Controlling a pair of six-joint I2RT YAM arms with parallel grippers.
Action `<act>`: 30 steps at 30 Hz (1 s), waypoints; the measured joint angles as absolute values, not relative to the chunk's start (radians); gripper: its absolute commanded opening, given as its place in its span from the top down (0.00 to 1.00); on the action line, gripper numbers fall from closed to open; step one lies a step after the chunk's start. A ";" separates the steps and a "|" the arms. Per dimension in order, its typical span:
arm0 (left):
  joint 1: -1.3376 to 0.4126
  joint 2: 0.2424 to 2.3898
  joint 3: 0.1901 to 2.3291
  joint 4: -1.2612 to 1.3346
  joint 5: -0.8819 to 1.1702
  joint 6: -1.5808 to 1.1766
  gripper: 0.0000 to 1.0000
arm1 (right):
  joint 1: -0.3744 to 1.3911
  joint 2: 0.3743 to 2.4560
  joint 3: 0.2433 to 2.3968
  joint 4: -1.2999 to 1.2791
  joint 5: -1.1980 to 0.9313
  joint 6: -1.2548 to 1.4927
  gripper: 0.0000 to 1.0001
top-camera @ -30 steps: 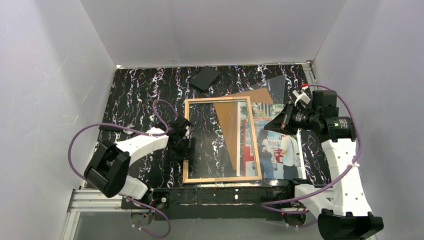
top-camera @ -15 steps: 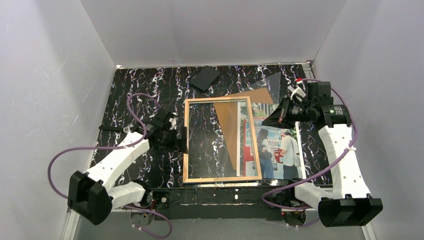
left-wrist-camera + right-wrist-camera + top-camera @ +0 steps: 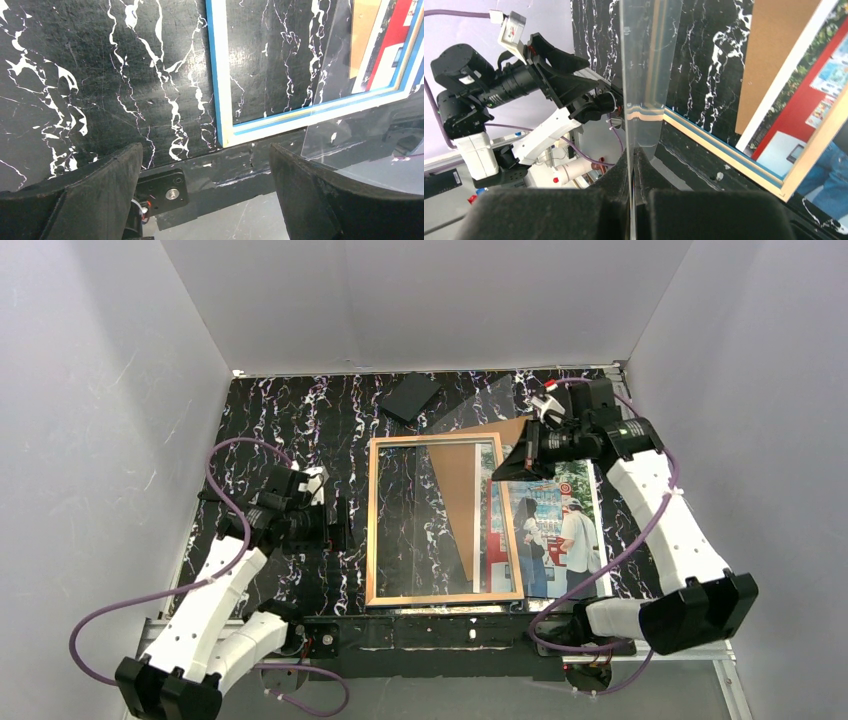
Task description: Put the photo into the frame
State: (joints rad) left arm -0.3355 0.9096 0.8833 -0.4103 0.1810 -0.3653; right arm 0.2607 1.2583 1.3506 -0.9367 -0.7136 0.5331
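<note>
Left tool [image 3: 205,167] had released the frame [image 3: 371,530] and backed away open; right tool [image 3: 634,165] stayed pinching the clear pane [image 3: 644,60], photo [image 3: 560,530] still outside.

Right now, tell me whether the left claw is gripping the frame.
No: the left claw stands open to the left of the frame, with a strip of the table showing between them.

The left gripper [image 3: 338,525] is withdrawing leftward, away from the left edge of the frame [image 3: 371,540], and its jaws are spreading wide. The right gripper [image 3: 500,472] is shifting far and left towards the frame's far right corner, carrying the clear sheet [image 3: 485,405] pinched in its fingers.
</note>
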 measured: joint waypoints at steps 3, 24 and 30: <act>-0.335 0.864 0.865 -0.410 0.180 -0.339 0.02 | 0.301 1.312 1.382 -0.904 -0.714 0.549 0.99; -0.335 0.803 0.833 -0.429 0.109 -0.253 0.02 | 0.420 1.588 1.460 -0.680 -0.715 0.665 0.99; -0.335 0.815 0.833 -0.429 0.108 -0.253 0.02 | 0.421 1.626 1.466 -0.667 -0.715 0.675 0.99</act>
